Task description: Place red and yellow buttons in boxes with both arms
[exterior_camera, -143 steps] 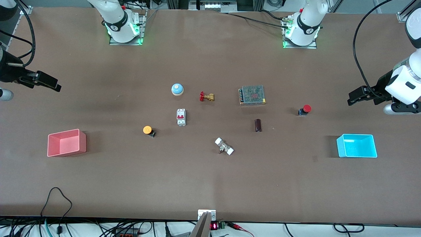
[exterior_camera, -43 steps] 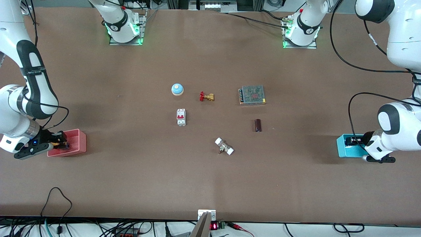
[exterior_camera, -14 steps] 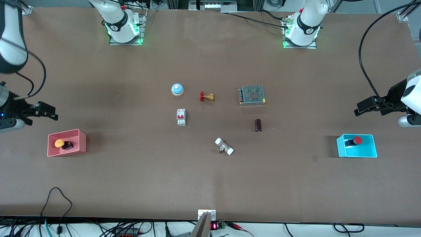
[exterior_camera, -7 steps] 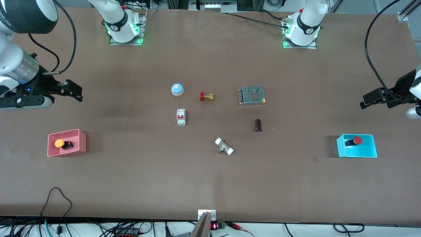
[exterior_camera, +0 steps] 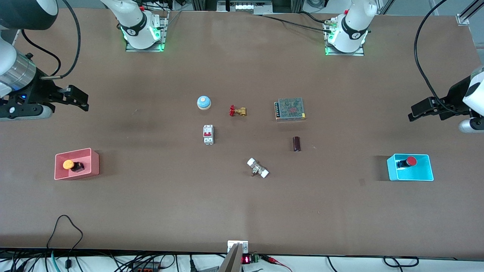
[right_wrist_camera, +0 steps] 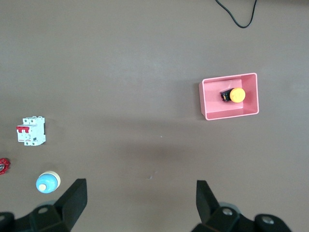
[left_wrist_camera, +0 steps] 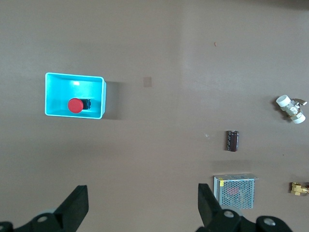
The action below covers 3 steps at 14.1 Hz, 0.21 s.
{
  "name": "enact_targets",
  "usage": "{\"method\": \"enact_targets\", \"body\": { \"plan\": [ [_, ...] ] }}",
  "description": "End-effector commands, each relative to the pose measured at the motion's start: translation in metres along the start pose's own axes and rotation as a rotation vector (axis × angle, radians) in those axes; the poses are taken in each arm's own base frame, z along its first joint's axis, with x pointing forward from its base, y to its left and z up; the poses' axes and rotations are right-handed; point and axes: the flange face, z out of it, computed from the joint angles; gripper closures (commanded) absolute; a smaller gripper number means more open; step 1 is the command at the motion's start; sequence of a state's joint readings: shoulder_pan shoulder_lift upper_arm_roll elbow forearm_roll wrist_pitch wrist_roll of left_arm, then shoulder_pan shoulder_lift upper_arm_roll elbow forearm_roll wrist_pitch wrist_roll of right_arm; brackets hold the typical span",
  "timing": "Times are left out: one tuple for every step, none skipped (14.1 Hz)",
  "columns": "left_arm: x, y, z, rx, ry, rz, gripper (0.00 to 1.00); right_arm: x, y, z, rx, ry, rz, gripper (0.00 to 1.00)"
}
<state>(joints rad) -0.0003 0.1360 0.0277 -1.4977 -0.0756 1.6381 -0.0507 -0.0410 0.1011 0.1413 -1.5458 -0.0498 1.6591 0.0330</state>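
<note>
The yellow button lies on its side in the salmon pink box at the right arm's end of the table. The red button lies in the cyan box at the left arm's end. My right gripper is open and empty, up over bare table beside the pink box. My left gripper is open and empty, up over bare table beside the cyan box. The left wrist view shows the cyan box with the red button. The right wrist view shows the pink box with the yellow button.
In the table's middle lie a blue-and-white dome, a brass valve with a red handle, a white circuit breaker, a mesh-topped power supply, a dark cylinder and a white-capped fitting.
Both buttons, first loose on the table, were carried into the boxes and let go. In the last second the open left gripper has risen a little, and the open right gripper has shifted slightly at about the same height.
</note>
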Motion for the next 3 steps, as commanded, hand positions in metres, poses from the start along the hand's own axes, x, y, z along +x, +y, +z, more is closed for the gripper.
{"method": "enact_targets", "body": {
  "plan": [
    [-0.0125, -0.0038, -0.0076, 0.02, -0.002, 0.003, 0.0, 0.0038, 0.0109, -0.0019, -0.006, -0.016, 0.005, 0.0],
    [-0.0131, -0.0039, -0.0063, 0.021, -0.005, 0.003, 0.0, 0.0028, 0.0098, -0.0012, -0.005, -0.025, 0.004, 0.0],
    [-0.0126, -0.0038, -0.0055, 0.019, -0.005, 0.004, 0.0, 0.0028, 0.0098, -0.0012, -0.005, -0.026, 0.005, 0.0]
  ]
}}
